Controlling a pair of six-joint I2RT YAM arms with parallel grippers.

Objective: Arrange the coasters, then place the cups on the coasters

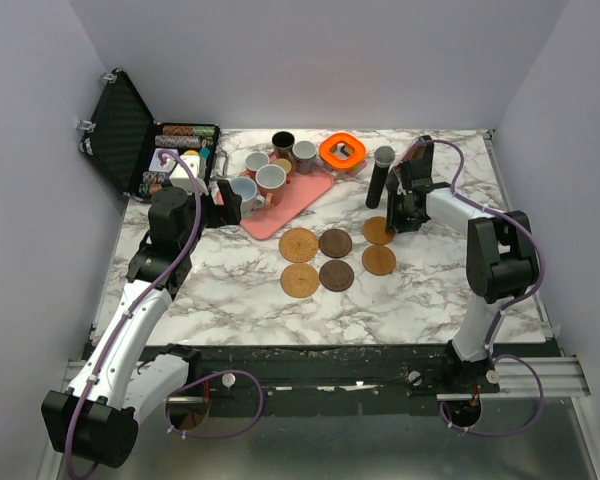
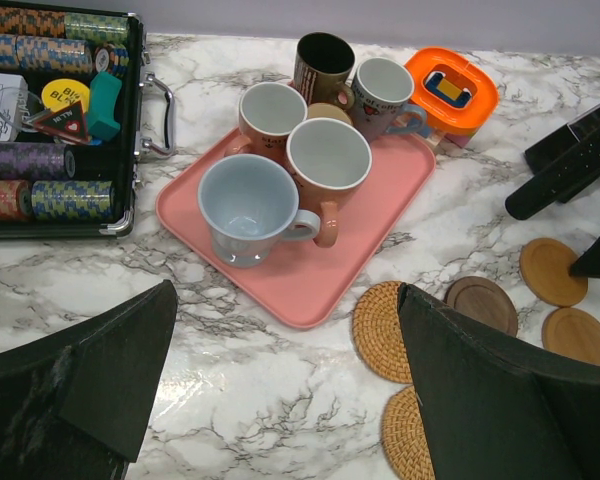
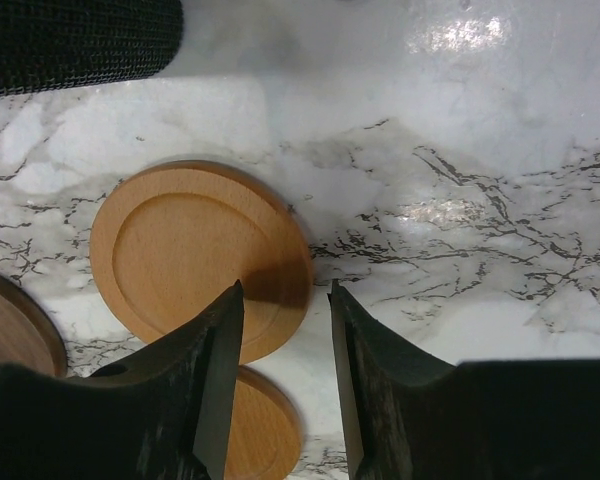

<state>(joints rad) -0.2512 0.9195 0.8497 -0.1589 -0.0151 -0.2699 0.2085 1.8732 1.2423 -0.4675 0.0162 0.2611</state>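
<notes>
Six coasters lie in a two-by-three grid: two woven tan (image 1: pixel 299 243), two dark brown (image 1: pixel 335 243), two light wood (image 1: pixel 379 260). My right gripper (image 3: pixel 285 290) hovers low over the right edge of the far light wood coaster (image 3: pixel 195 255). Its jaws are partly open, one fingertip over the disc and one over bare marble. Several cups stand on the pink tray (image 2: pixel 310 285): pale blue (image 2: pixel 246 208), pinkish-brown (image 2: pixel 328 165), black (image 2: pixel 323 65), grey (image 2: pixel 383 92). My left gripper (image 2: pixel 287 300) is wide open above the marble just left of the tray, holding nothing.
An open black case of poker chips (image 1: pixel 150 140) sits at the back left. An orange ring-shaped object (image 1: pixel 342 150) lies behind the tray. A tall black cylinder (image 1: pixel 379 178) stands right behind the right gripper. Grey walls close in on both sides.
</notes>
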